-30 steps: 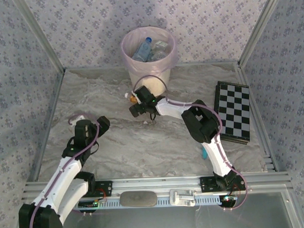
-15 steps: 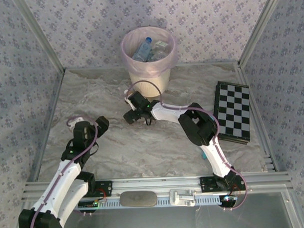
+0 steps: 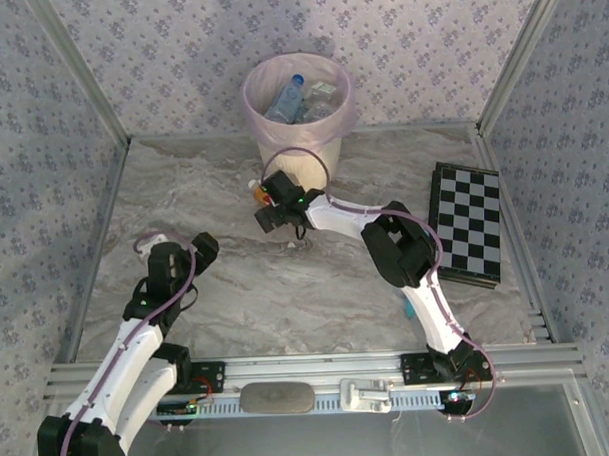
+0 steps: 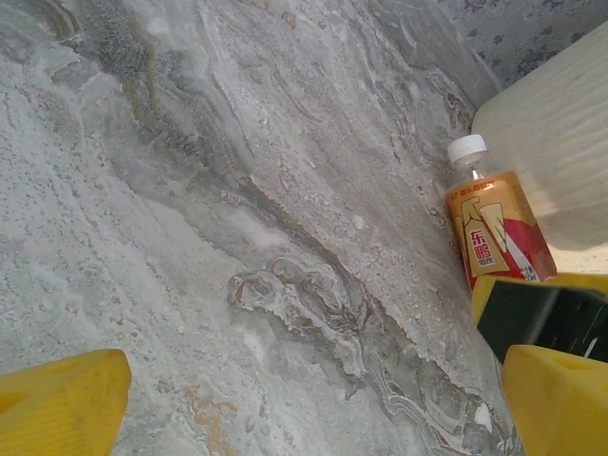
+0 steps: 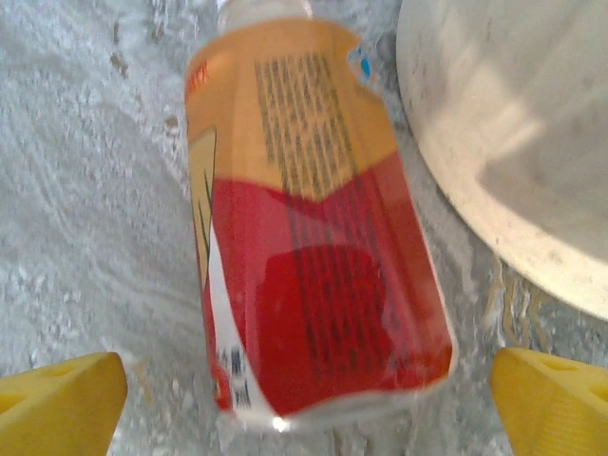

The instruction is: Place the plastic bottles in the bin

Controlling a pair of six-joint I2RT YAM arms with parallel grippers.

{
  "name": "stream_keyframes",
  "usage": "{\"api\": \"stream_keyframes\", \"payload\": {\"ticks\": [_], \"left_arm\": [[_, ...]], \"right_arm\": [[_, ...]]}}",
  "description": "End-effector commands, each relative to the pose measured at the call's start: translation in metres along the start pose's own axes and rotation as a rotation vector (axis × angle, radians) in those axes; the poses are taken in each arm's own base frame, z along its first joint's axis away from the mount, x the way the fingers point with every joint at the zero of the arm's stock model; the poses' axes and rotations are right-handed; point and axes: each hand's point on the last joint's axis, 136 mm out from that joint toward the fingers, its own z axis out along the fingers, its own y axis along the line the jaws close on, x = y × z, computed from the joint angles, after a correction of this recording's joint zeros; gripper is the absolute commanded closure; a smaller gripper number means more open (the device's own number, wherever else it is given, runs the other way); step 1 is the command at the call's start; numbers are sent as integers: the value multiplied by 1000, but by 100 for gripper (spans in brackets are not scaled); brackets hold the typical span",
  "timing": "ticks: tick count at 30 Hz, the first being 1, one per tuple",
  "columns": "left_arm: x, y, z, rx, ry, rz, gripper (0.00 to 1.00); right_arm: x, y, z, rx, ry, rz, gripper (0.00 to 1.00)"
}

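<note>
We see the right gripper (image 5: 309, 389) stretched across the marbled table (image 3: 237, 290) to the foot of the bin (image 3: 307, 166), its yellow fingers (image 5: 66, 394) spread wide and clasping nothing. Between them, in the right wrist view, one bottle (image 5: 304, 218) lies on its side, with a white cap and an orange-and-red label. Its base is towards the gripper and its cap points away, and neither finger touches it. The bottle lies just beside the cream wall of the bin, and from the blurred close view we cannot quite tell whether the two touch. Inside the bin, within the pink liner, we make out more bottles (image 3: 288, 96), one of them clear with a blue cap. The left gripper (image 4: 309, 399) hangs over bare table on the left side, well apart from the bin, its fingers parted with nothing between them. Its camera looks across at the same bottle and the bin wall. A black-and-white chequered board (image 3: 469, 222) lies flat at the right edge of the table
</note>
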Motion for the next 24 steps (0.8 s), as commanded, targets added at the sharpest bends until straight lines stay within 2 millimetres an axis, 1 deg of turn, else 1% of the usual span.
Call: {"api": "stream_keyframes", "payload": {"ticks": [1,5,9,10,13,16,18,22,24], "left_arm": [[-4,-7,0,29,-6,-14,0],[-4,-6,0,26,-5,-15,0],[-5,-8,-1,31,-8,-20,0],[-5,-8,-1,30,-8,-20,0],[-5,-7,-1,28,-6,-20,0],[-4,-7,-1,25,-4,-21,0],[-4,-7,-1,25,-3,-21,0],[-4,-7,-1,25,-3,-25,0],[-4,-7,0,25,-3,-25,0]], "right_arm": [[4,-2,14,17,22,-15,0],[-2,9,25,-32,3,-28,0],[-4,12,35,-37,14,-31,0],[-5,13,36,-46,17,-28,2],[-5,18,37,-73,14,-27,12],[-5,19,36,-81,15,-27,28],[-7,20,33,-88,9,-30,35],[-12,27,21,-122,-5,-41,49],[-14,31,11,-143,-14,-47,52]]}}
